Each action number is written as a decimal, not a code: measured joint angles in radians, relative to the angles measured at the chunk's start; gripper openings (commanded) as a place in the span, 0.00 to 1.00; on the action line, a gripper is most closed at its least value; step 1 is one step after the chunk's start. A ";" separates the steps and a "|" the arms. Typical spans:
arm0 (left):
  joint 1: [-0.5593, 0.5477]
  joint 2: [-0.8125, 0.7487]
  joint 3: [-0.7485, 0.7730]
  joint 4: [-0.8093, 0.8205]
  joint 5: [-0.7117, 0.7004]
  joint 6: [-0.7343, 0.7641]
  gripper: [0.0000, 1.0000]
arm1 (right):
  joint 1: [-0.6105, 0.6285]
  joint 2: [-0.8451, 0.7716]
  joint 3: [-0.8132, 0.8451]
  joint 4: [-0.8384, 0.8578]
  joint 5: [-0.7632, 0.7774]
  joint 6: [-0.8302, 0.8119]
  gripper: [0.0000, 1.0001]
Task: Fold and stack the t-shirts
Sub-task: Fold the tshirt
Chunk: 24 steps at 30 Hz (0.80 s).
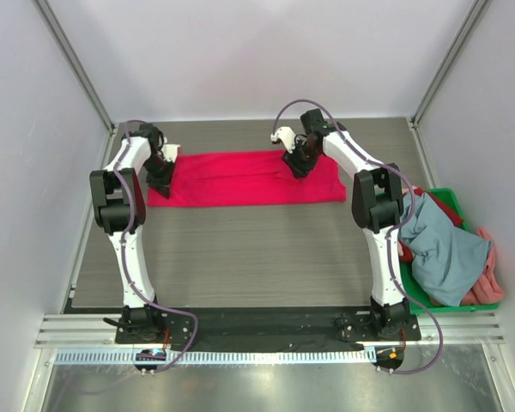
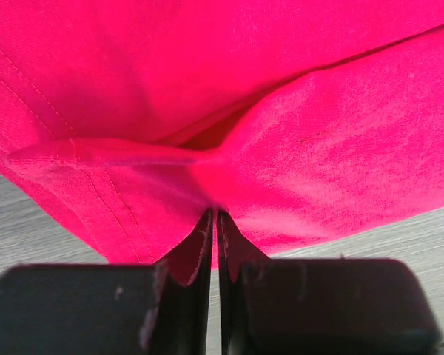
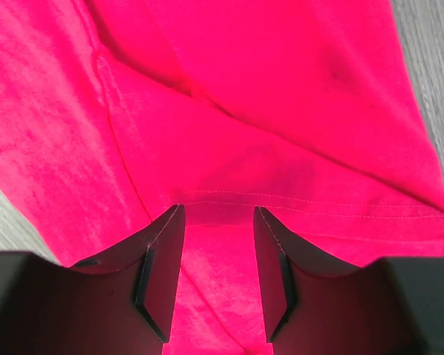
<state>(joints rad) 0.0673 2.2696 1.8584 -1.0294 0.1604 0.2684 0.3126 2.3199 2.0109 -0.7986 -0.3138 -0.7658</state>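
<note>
A bright crimson-red t-shirt (image 1: 245,178) lies as a long folded band across the far part of the table. At its left end my left gripper (image 1: 160,182) is shut on the cloth. In the left wrist view the t-shirt (image 2: 207,89) is drawn to a point between the nearly touching jaws of the left gripper (image 2: 215,212). My right gripper (image 1: 296,167) stands over the band's right part. In the right wrist view the gripper (image 3: 218,207) is open over the t-shirt (image 3: 244,96), tips at a stitched hem, cloth showing between its fingers.
A green crate (image 1: 453,302) at the right edge holds a heap of t-shirts: a grey-blue one (image 1: 442,245) on top, salmon-pink (image 1: 489,275) at its right, red (image 1: 436,202) behind. Bare grey wood-grain table (image 1: 240,257) lies between the band and the arm bases.
</note>
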 measured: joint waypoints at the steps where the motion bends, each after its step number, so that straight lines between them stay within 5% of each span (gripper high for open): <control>1: 0.000 0.000 0.000 0.000 0.000 0.000 0.06 | 0.000 0.000 0.000 -0.005 -0.001 -0.002 0.48; 20: 0.000 0.005 0.005 -0.004 0.000 -0.001 0.10 | 0.014 0.017 0.001 -0.042 -0.011 -0.048 0.46; 23: 0.000 0.005 0.005 -0.004 0.000 -0.002 0.10 | 0.014 0.027 0.002 -0.043 -0.010 -0.054 0.42; 24: 0.000 0.005 0.005 -0.004 0.000 -0.003 0.10 | 0.014 0.031 0.003 -0.045 -0.010 -0.057 0.32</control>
<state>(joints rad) 0.0669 2.2742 1.8629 -1.0336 0.1604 0.2657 0.3264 2.3508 2.0140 -0.8436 -0.3233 -0.8230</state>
